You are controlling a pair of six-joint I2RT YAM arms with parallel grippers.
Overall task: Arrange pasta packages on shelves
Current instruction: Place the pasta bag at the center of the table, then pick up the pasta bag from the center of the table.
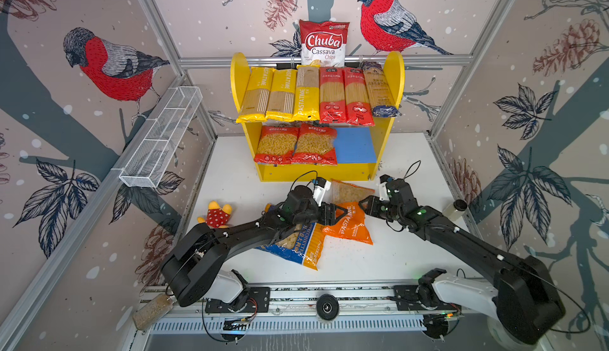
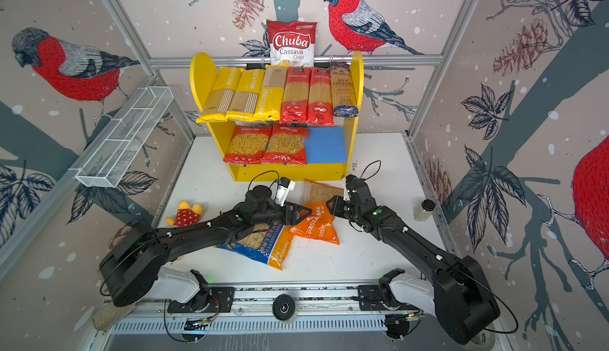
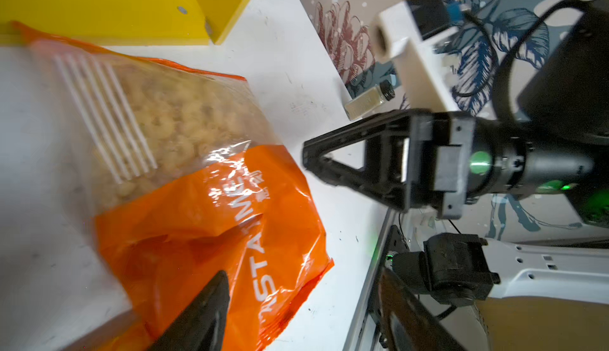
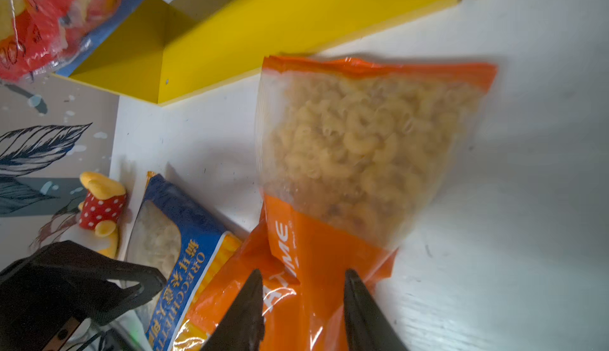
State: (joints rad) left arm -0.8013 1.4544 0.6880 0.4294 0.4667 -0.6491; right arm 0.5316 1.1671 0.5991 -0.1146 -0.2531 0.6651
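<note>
In both top views the small yellow wooden shelves (image 1: pixel 393 79) (image 2: pixel 357 79) stand at the back of the white table (image 1: pixel 412 257). Six long spaghetti packs (image 1: pixel 306 92) fill the upper board; two squat red short-pasta bags (image 1: pixel 296 145) lie on the left of the blue lower board (image 1: pixel 357 145). In front of the shelves lies the orange PASTATIME bag of elbow pasta (image 1: pixel 351 224) (image 2: pixel 318 224), overlapping a blue orecchiette bag (image 1: pixel 296 247). The left gripper (image 1: pixel 342 213) and the right gripper (image 1: pixel 362 205) hover over the orange bag from opposite sides.

In the left wrist view, one dark finger (image 3: pixel 204 313) of the left gripper lies over the orange bag (image 3: pixel 184 260); its other finger is well apart from it, so the gripper is partly open. The right gripper (image 3: pixel 308 159) shows beside the bag.

In the right wrist view, the right gripper (image 4: pixel 303 283) is closing, its fingers straddling the orange bag's (image 4: pixel 329 260) printed end.
</note>
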